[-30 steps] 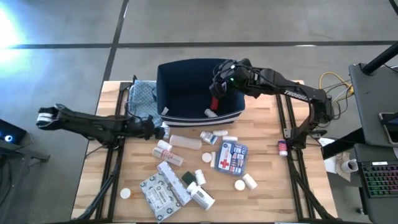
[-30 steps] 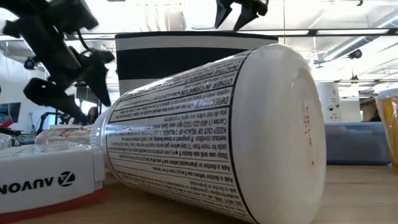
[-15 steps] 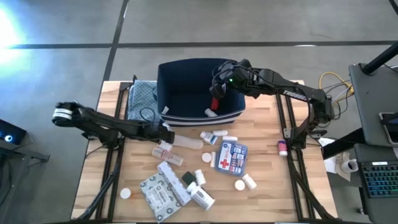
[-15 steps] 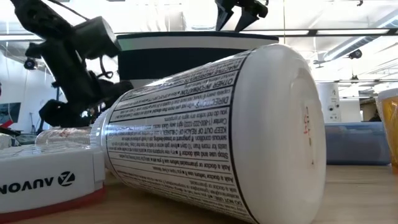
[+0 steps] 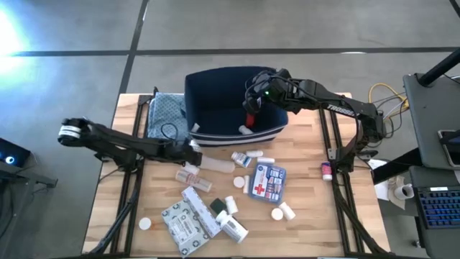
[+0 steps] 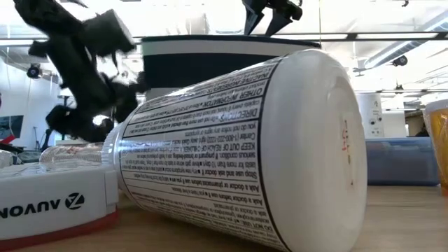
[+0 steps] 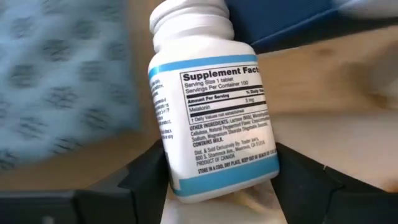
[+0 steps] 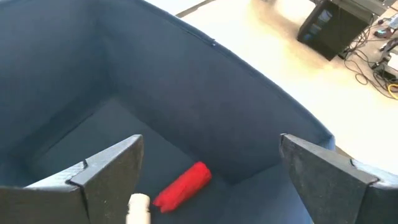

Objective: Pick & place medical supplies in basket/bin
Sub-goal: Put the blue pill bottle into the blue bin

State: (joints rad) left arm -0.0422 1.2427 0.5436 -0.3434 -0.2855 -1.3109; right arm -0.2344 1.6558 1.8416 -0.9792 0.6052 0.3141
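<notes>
Two grippers are at work. The left gripper (image 5: 192, 150), at the navy bin's (image 5: 215, 97) seven o'clock corner, has its fingers on either side of a white melatonin bottle (image 7: 211, 99); whether they clamp it I cannot tell. The right gripper (image 8: 208, 171) hangs over the bin's three o'clock side, jaws spread wide and empty, above a red bottle (image 8: 183, 185) lying inside. Other supplies, including a first-aid box (image 5: 268, 181), lie on the desk (image 5: 309, 230) at the bin's six o'clock.

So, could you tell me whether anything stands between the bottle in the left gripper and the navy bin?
Only the bin's own near wall. The left gripper has the white supplement bottle between its fingers just outside it, so the bottle must clear that wall.
</notes>
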